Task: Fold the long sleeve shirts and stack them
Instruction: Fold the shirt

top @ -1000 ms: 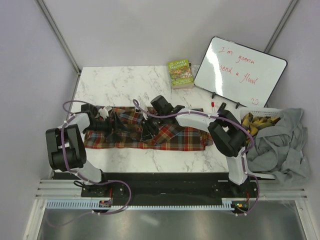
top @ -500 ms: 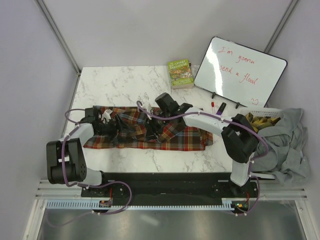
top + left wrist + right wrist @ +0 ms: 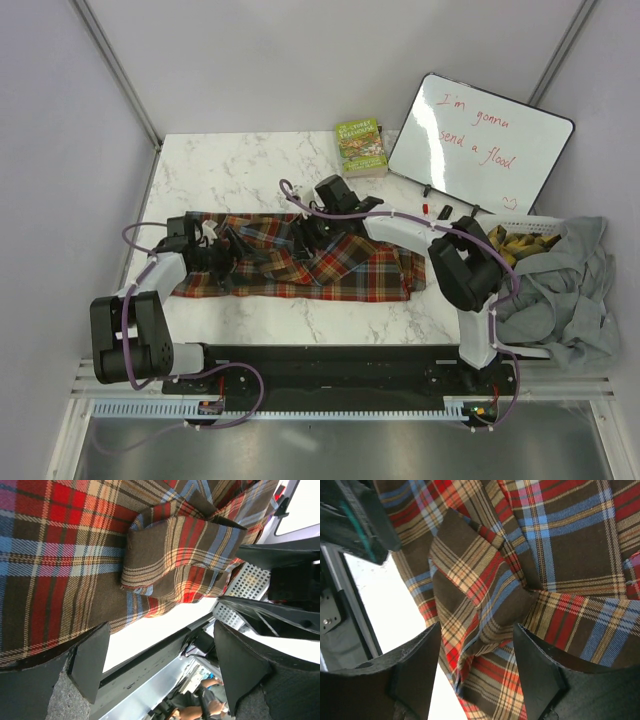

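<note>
Plaid shirt [image 3: 345, 272] lies bunched on the counter [image 3: 240, 170] under the left pincer [image 3: 160, 647] and right pincer [image 3: 477, 652], both agape and empty.

From my overhead view the only writing I can read is on the whiteboard [image 3: 480, 140] propped at the far right of the table: red handwritten marker on two slanting lines, "I'm gonna / send a flood", with a small red squiggle below it near the lower corner. The green book [image 3: 361, 147] beside it carries cover lettering, but it is too small for me to read. Neither wrist view shows me any legible text.
</note>
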### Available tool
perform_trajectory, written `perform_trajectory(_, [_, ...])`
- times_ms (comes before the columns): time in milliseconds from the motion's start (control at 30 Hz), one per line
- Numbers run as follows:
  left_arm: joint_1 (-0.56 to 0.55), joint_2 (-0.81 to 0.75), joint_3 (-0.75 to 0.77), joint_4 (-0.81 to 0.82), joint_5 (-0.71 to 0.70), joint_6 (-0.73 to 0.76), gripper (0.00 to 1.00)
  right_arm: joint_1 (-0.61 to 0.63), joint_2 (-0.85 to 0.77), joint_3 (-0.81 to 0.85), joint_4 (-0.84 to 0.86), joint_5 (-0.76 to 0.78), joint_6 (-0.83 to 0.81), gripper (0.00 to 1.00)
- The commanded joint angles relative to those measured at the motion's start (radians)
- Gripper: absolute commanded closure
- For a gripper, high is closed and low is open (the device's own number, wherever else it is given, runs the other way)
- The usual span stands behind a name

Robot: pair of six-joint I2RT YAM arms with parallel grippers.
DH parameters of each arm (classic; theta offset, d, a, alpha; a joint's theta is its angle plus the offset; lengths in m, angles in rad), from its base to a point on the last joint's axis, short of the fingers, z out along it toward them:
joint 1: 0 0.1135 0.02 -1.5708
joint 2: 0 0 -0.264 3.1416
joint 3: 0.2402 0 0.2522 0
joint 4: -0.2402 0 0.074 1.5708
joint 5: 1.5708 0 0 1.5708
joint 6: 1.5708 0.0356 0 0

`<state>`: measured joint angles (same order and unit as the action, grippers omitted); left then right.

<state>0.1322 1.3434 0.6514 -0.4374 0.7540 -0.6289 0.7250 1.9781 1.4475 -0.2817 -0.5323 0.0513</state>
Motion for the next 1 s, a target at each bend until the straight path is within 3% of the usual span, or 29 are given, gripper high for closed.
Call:
perform_trajectory(0, [0.0, -0.047, -0.012, 0.011, -0.022, -0.075, 0.09, 0.011, 0.039, 0.059, 0.03, 0.014, 0.016, 0.36])
perform_trajectory(67, [0.001, -0.055, -0.016, 0.009, -0.019, -0.083, 0.09, 0.011, 0.048, 0.063, 0.029, 0.028, 0.007, 0.39])
perform_trajectory(167, [0.0, -0.07, -0.029, 0.003, -0.025, -0.094, 0.09, 0.013, 0.053, 0.062, 0.019, 0.017, -0.034, 0.6])
perform_trajectory(200, [0.0, -0.072, -0.033, 0.002, -0.027, -0.097, 0.09, 0.014, 0.039, 0.057, 0.021, 0.014, -0.044, 0.75])
perform_trajectory(300, [0.0, -0.082, -0.036, -0.007, -0.035, -0.118, 0.08, 0.025, -0.013, 0.034, 0.029, -0.052, -0.108, 0.9])
perform_trajectory(367, [0.0, -0.092, -0.044, -0.011, -0.025, -0.15, 0.07, 0.04, -0.068, 0.002, 0.032, -0.11, -0.163, 0.96])
perform_trajectory(567, [-0.008, -0.13, -0.062, -0.015, 0.005, -0.21, 0.06, 0.148, -0.156, -0.047, -0.026, -0.153, -0.292, 0.95])
perform_trajectory(600, [-0.008, -0.135, -0.07, -0.02, -0.004, -0.212, 0.01, 0.169, -0.16, -0.05, -0.034, -0.147, -0.315, 0.95])
perform_trajectory(867, [-0.034, -0.144, -0.105, -0.02, 0.001, -0.242, 0.01, 0.263, -0.154, -0.072, -0.074, -0.077, -0.369, 0.95])
perform_trajectory(967, [-0.049, -0.145, -0.121, -0.02, 0.007, -0.25, 0.05, 0.269, -0.144, -0.062, -0.076, -0.043, -0.373, 0.94])
